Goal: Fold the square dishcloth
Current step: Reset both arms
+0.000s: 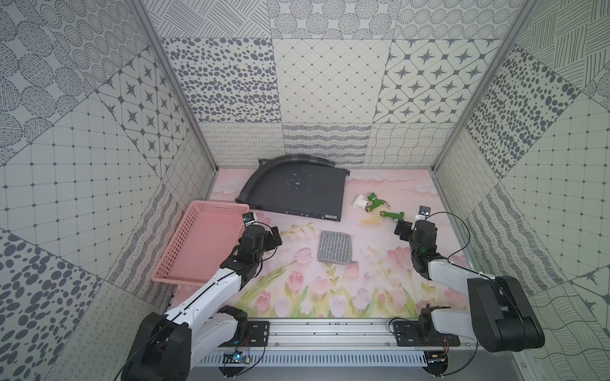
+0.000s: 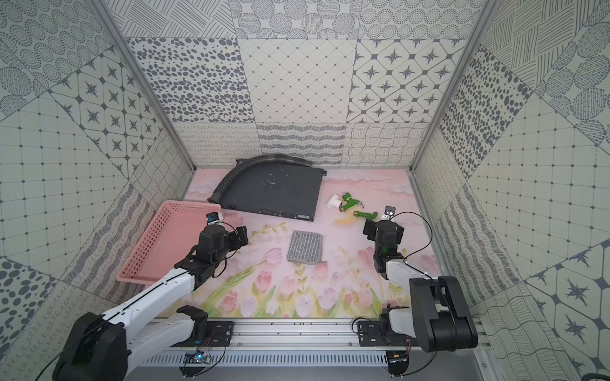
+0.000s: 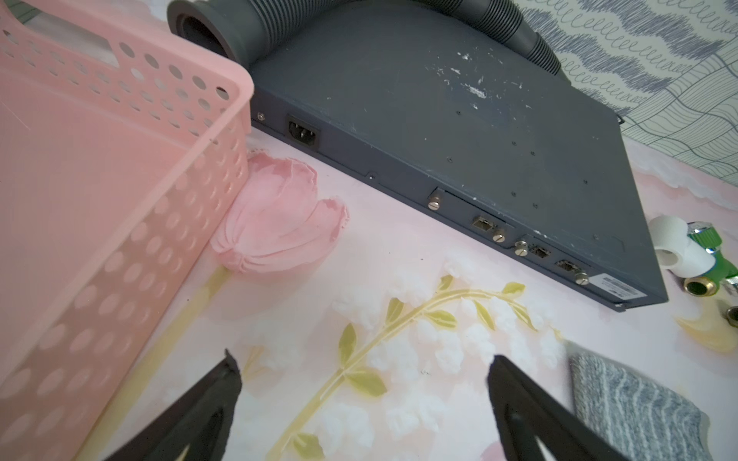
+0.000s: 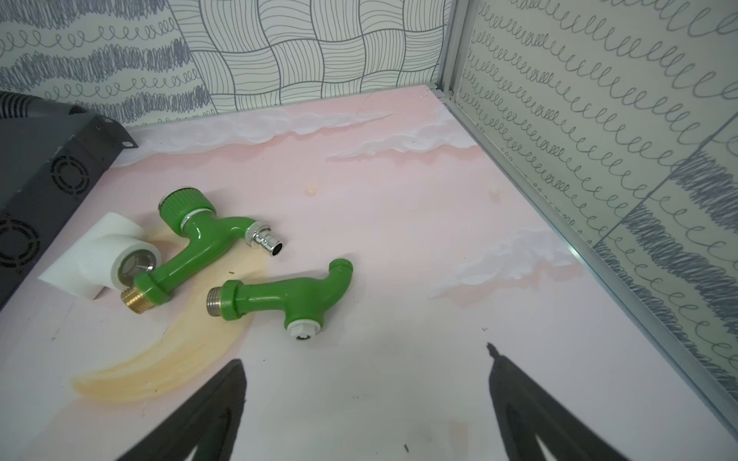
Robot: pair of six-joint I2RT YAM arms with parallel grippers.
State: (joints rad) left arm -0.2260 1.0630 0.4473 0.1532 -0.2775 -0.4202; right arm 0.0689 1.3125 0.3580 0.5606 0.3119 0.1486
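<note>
Scanning both top views, saw the small grey white-striped square dishcloth [image 1: 334, 247] lying flat mid-table, between the arms, untouched. Found left gripper [image 3: 361, 359] spread wide, empty, left of cloth beside pink perforated plastic basket [image 1: 175, 250]. Found right gripper [image 4: 364, 355] equally wide, empty, near a green plastic tap [image 4: 287, 295].

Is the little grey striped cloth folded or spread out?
Cannot tell: the dishcloth lies flat, striped face up; a grey edge peeks out at one corner.

Tall walls [image 1: 330, 82] with grey dots, stars and squiggly lines stand around a pink floor [image 1: 366, 231] painted with tulips [image 1: 302, 255] and white clouds [image 1: 379, 178].
</note>
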